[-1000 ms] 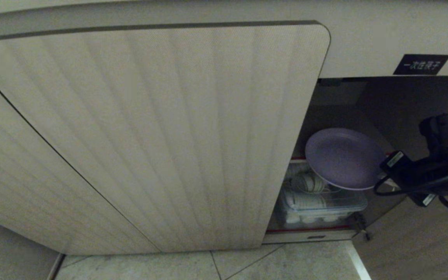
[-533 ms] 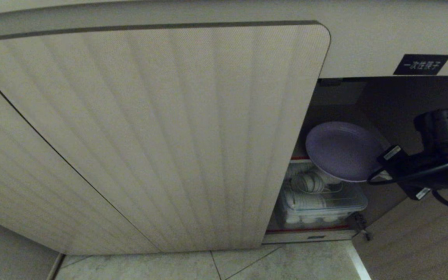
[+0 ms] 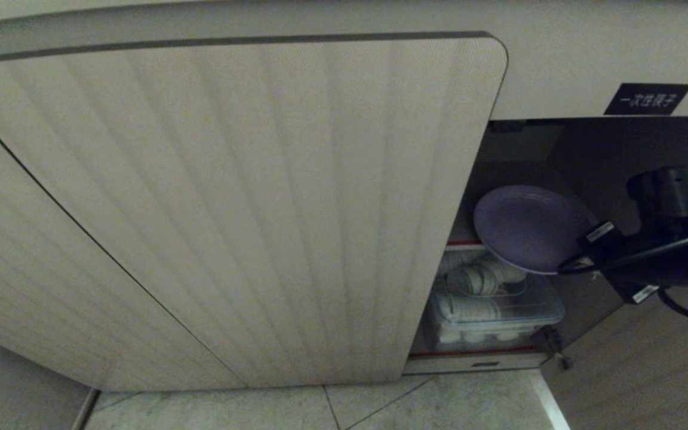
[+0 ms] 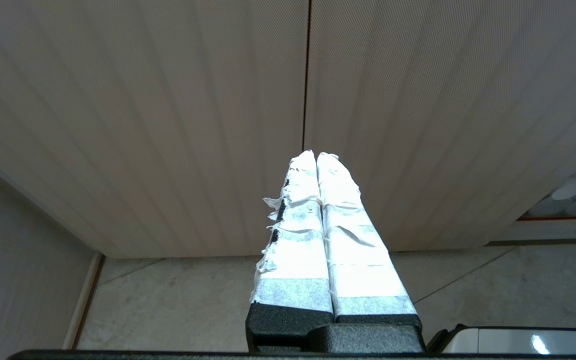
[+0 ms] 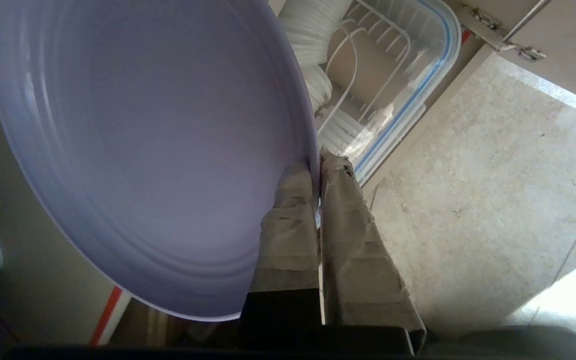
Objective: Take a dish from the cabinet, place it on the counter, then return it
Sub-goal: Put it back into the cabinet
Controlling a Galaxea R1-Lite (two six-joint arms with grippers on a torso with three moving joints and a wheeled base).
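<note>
Item: lavender dish (image 3: pixel 526 227), round, shallow, low rim. Location: inside the open right bay of the cabinet (image 3: pixel 230 209), above the red-edged shelf (image 3: pixel 463 243), tilted, its face turned up and outward, toward the head camera. Held at its right rim; it looks clear of the shelf, though the far edge is hidden.

Holder: right hand (image 5: pixel 318 167), taped fingers (image 5: pixel 288 225) pressed together on the rim, one either side of the edge. Arm enters from the right of the head view.

Change over the last second: dish and right hand have risen slightly and gone farther into the bay; more of the contents below now show. The camera has not shifted; door and label (image 3: pixel 647 98) sit where they were.

Below the dish: clear lidded tub (image 3: pixel 499 310) with a white wire rack and stacked white ware.

Left hand (image 4: pixel 316 165): parked before the ribbed door, near the floor, fingers closed on nothing.

Reading: whether this is the taking out or the return cannot be told from the cabinet alone; the inward drift suggests the return. Desk not in view.

Caution: the rim pinch is narrow; a tilted plate may pivot.
</note>
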